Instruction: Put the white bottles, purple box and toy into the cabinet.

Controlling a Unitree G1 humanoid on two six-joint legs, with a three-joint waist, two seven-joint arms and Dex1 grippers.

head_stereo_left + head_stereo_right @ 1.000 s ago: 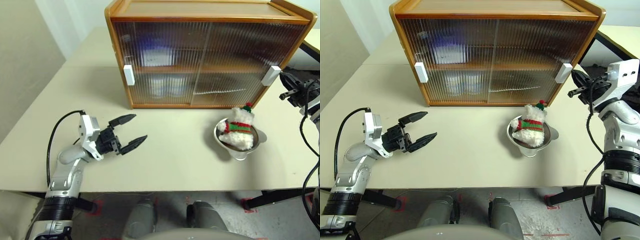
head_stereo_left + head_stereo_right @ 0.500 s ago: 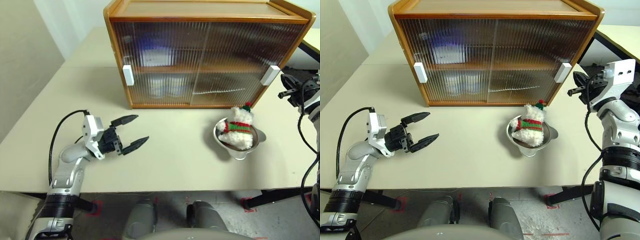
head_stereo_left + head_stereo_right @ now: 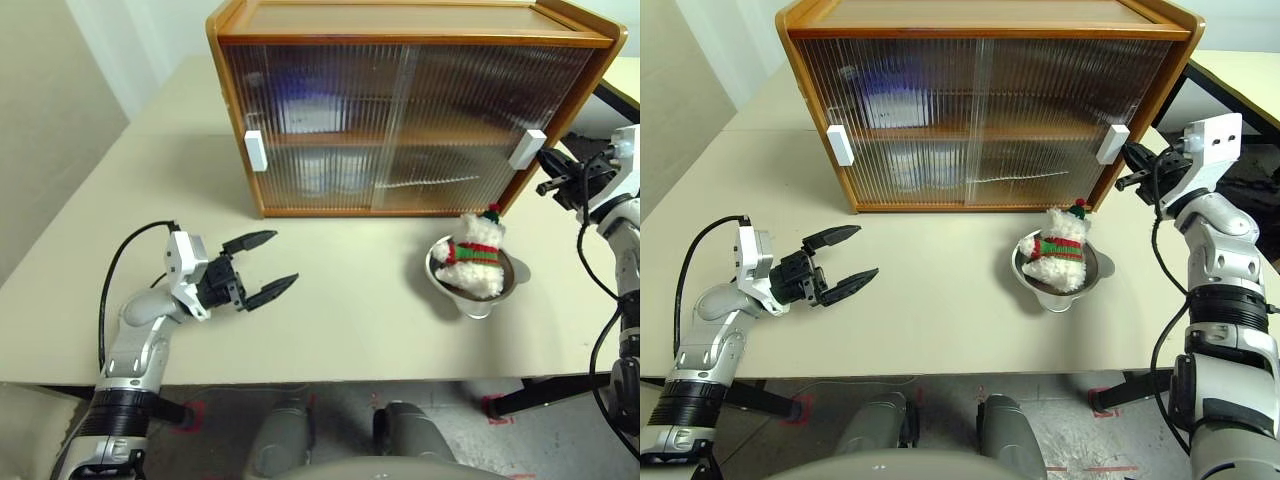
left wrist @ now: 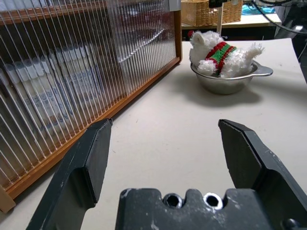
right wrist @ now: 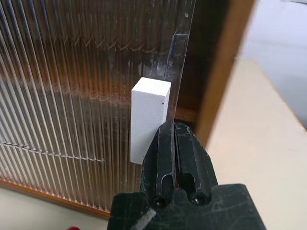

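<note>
Near the table's [image 3: 350, 330] front left edge the left gripper [image 3: 262, 268] hovers just above the top, its two black fingers spread wide with nothing between them, pointing toward the middle. Toward the front right, a small metal bowl [image 3: 472, 290] stands on the table with the toy [image 3: 474, 254] lying in it, a fluffy white figure with a red-and-green scarf and cap. Behind both, toward the table's back edge, stands the cabinet [image 3: 410, 100]. Its right sliding door [image 3: 1040, 120] is pushed a little to the left, leaving a narrow gap at the right side. The right gripper [image 5: 174, 139], fingers pressed together and empty, has its tips against the right edge of that door's white handle [image 5: 149, 120]. Through the ribbed doors, pale shapes show on the shelves; what they are I cannot tell.
</note>
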